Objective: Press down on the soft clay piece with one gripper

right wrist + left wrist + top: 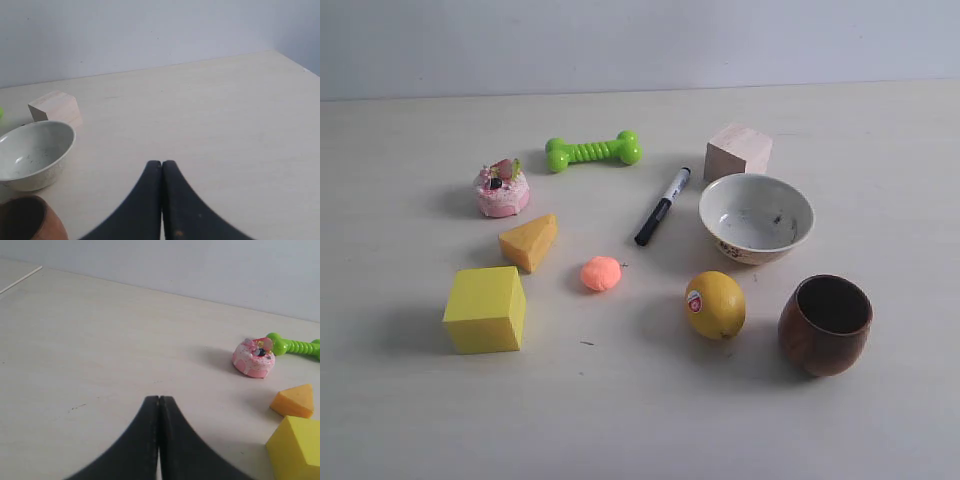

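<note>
Clay piece sits near the middle of the pale table: salmon-orange, rounded, a bit lumpy on top, and touching none of its neighbours. Closest on the left of the exterior view is the orange-yellow wedge, just beside it and a little further back. In front of that wedge sits the yellow cube. Over on the clay's right is the lemon, red sticker facing the camera, near but apart.

Behind the clay a black-and-white marker lies at a slant, its far end pointing toward the wooden block. Further back there's the green bone toy, and on the left the pink toy cake. On the right side, the white bowl stands upright just in front of the block. The dark brown wooden cup is nearer the camera, mouth up.

Now the grippers, each seen from its own wrist camera. Left gripper: black fingers pressed together tip to tip, clenched on air, bare table ahead of them, with the cake, wedge and cube off to one side. Right gripper: same story, fingers closed flat against each other, gripping no object, with the bowl, block and cup rim in its view.
</note>
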